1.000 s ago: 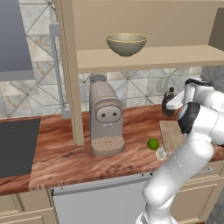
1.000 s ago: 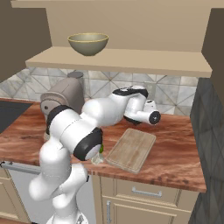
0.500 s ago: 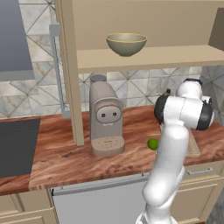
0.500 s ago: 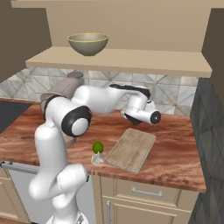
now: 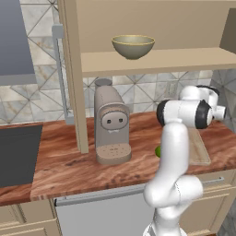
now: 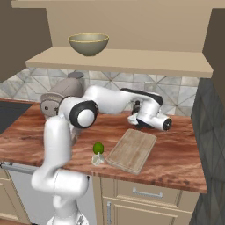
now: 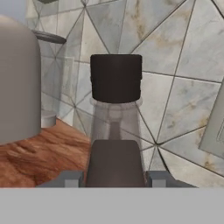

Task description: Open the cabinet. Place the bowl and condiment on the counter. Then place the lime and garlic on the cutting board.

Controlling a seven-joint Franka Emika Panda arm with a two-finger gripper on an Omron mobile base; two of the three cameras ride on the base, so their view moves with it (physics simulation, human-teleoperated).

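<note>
Bowl of olive-beige with a yellow-gold rim [image 5: 133,46] sits on the open beige wall cabinet's shelf [image 5: 156,61], not yet brought down. Below, a bright green lime [image 6: 98,148] lies near the reddish-brown wood-grain tabletop's [image 6: 39,140] front edge, beside the light tan cutting board [image 6: 132,150], awaiting transfer. At the back edge the fingers [image 7: 114,177] clasp the dark, narrow-necked condiment bottle [image 7: 116,78], seemingly to set it down.

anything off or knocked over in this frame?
Nothing spilled or tipped. The bowl sits upright on the open cabinet's shelf, the bottle stands upright right in front of the gripper, and the lime and garlic lie on the counter beside the board.
</note>
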